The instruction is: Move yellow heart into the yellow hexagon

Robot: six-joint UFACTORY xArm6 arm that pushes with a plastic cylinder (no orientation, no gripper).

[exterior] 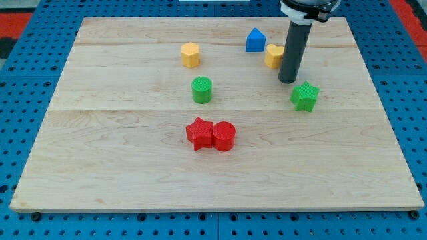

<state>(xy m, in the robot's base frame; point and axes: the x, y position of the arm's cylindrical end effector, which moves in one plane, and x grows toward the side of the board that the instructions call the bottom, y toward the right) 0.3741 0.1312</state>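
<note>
My tip rests on the bench, touching the right side of the small, glossy yellow heart, partly hidden behind the rod, far right of the yellow hexagon.

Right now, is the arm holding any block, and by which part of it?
Nothing is held; the arm only has a rod. My tip stands on the board just beside the yellow heart, on the view's right; touching cannot be told.
</note>
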